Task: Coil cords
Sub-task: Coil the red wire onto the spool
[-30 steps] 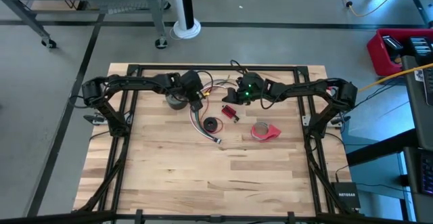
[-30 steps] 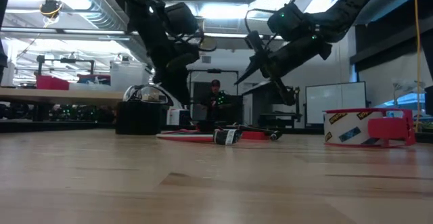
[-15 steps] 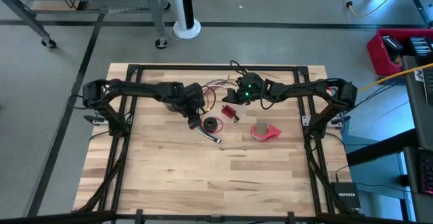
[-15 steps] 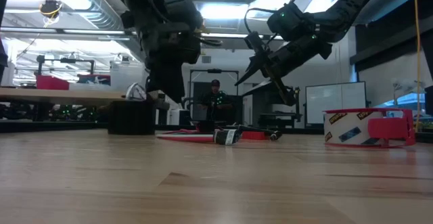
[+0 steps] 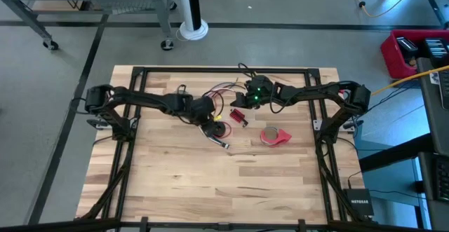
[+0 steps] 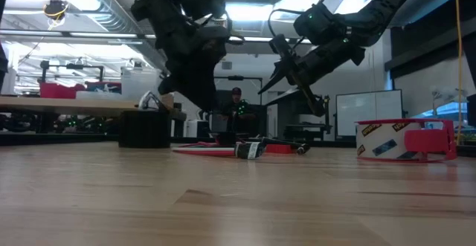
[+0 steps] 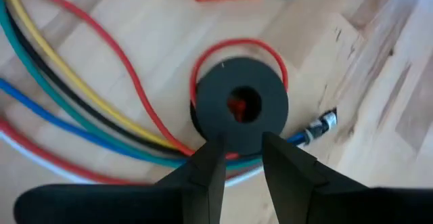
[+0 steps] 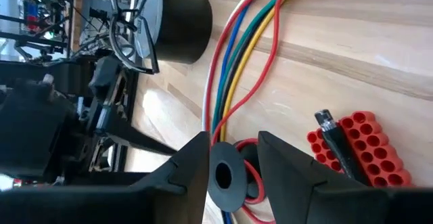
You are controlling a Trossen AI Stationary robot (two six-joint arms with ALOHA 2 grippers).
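A long bundle of red, green, blue, yellow and white cords (image 5: 212, 93) (image 7: 81, 109) lies loose on the table. Its plug end (image 5: 224, 146) points toward the near edge. Beside it lies a small black coil with a red loop (image 5: 220, 129) (image 7: 240, 105) (image 8: 223, 176). My left gripper (image 5: 209, 122) (image 7: 240, 151) hovers open just above that coil's edge, slanting down. My right gripper (image 5: 239, 104) (image 8: 233, 153) hangs open in the air on the coil's far right side, pointing at it. A dark round coil with black wire loops (image 8: 181, 21) (image 6: 145, 129) stands at the far left of the bundle.
A small red block (image 5: 238, 116) (image 8: 358, 149) with a black plug on it lies right of the black coil. A red tape roll (image 5: 274, 136) (image 6: 401, 138) stands farther right. The near half of the table (image 5: 210, 183) is bare wood.
My left gripper has swung from over the cords toward the table's near side, ending over the small black coil, and its wrist has rolled. The round coil now shows uncovered in the low view.
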